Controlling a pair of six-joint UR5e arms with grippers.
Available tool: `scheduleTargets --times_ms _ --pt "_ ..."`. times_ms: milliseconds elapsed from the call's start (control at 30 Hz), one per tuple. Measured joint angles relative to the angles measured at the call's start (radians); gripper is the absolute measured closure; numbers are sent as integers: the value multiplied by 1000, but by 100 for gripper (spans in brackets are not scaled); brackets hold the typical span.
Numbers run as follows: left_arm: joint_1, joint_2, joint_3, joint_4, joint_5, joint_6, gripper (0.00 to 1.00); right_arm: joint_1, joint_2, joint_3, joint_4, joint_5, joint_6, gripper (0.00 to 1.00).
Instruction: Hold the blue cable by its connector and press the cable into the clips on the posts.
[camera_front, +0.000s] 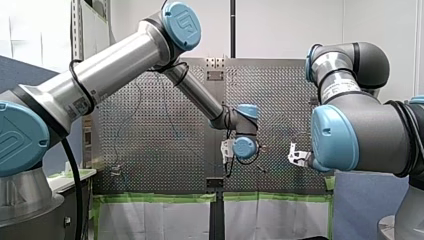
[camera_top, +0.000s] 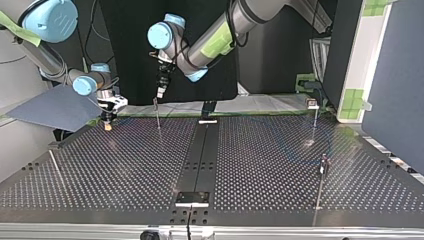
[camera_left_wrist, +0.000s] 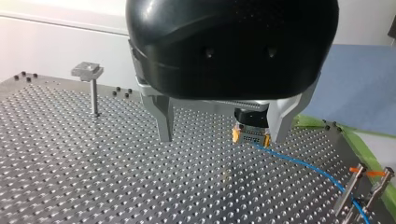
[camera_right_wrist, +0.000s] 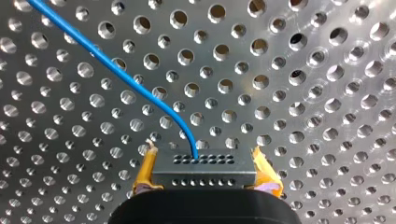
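Right wrist view: connector pinched between the right end effector's yellow pads, over the perforated desk. Cable leaves the connector's face and curves away across the holes. Left wrist view: cable reaches two thin posts. Left end effector is spread and holds nothing, with the connector just beside one finger. Lone post stands well apart.
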Motion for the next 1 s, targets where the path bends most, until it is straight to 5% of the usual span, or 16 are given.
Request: scheduleTargets --times_ms 233,567,1000 --pt "-3 61 -61 -24 -18 -1 0 4 0 0 6 -4 1 100" --pt "-8 150 -150 44 -31 -14 0 13 0 0 15 -4 2 100" --pt "-21 256 -256 55 -50 -19 0 19 0 0 13 -4 4 100"
